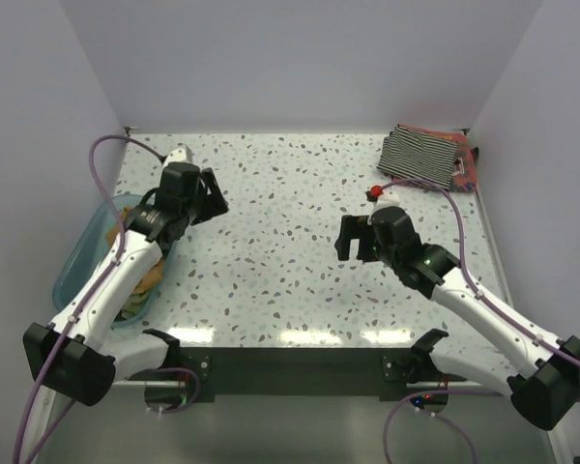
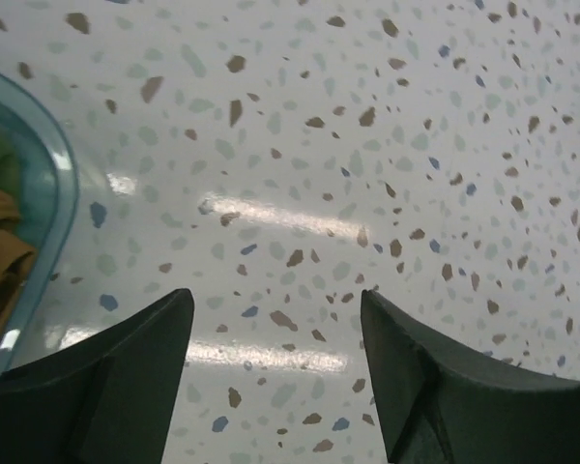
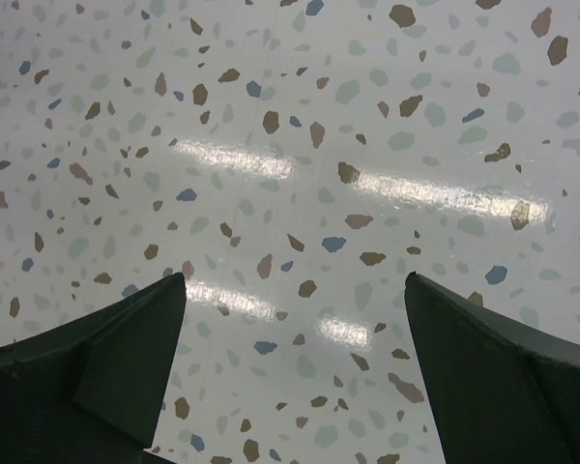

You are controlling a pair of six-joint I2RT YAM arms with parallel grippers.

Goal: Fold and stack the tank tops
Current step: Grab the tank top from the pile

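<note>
**Both jaws open over the table; tank tops split between tub and far corner**

In the top view, the speckled table [image 1: 290, 290] is shown with both arms reaching in from the lower left and lower right. The left arm [image 1: 116, 275] is stretched toward 1 o'clock. The left jaws are spread wide with nothing gripped, and are held over the speckled surface at about 10 o'clock on the table. The right arm [image 1: 474, 295] is angled toward 10 o'clock. The right jaws are likewise spread wide with nothing between them, right of table centre.

A folded black-and-white striped tank top [image 1: 423, 155] is laid at the 1 o'clock corner. It rests on a reddish tank top [image 1: 472, 172], of which only the edges are seen.

A translucent teal tub [image 1: 77, 256] is placed at the 8 o'clock edge, partly covered by the left arm. A tan-brown tank top [image 1: 155, 275] and an olive green tank top [image 1: 133, 307] are bunched inside it, unfolded.

In the left wrist view, the tub rim is seen at 9 o'clock, with tan and green cloth behind it. Purple cables [image 1: 126, 145] are run along both arms.
</note>
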